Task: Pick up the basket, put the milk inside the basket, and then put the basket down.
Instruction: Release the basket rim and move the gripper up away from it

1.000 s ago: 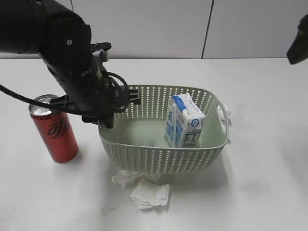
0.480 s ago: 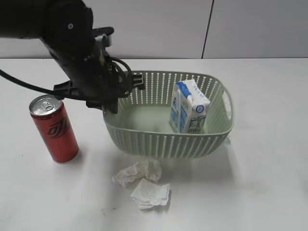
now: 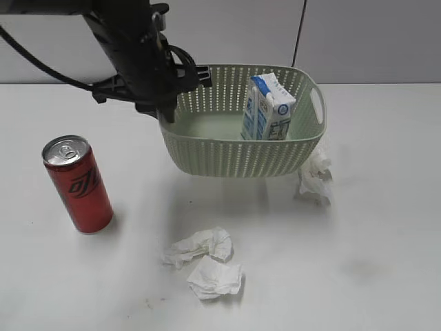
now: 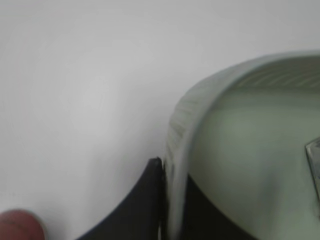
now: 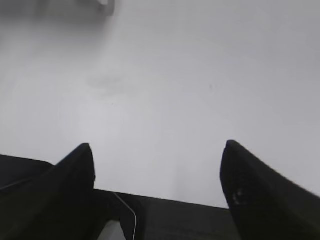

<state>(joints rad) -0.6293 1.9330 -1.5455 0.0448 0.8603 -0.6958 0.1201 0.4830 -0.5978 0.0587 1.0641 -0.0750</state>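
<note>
The pale sage-green basket (image 3: 234, 155) hangs in the air above the white table, level with the far side. My left gripper (image 3: 165, 110) is shut on its left rim and holds it up. The left wrist view shows that rim (image 4: 175, 145) pinched between my left gripper's dark fingers (image 4: 172, 200). The white-and-blue milk carton (image 3: 267, 109) stands upright inside the basket, toward its right end. My right gripper (image 5: 157, 150) is open and empty over bare table; it is out of the exterior view.
A red soda can (image 3: 78, 183) stands at the left. Crumpled white tissues lie in front of the basket (image 3: 205, 262) and below its right end (image 3: 315, 178). A grey wall runs behind the table.
My left gripper has lifted the basket with the milk off the table, up and away from the camera. A tissue under its right end has come into view. The right arm left the exterior view.
</note>
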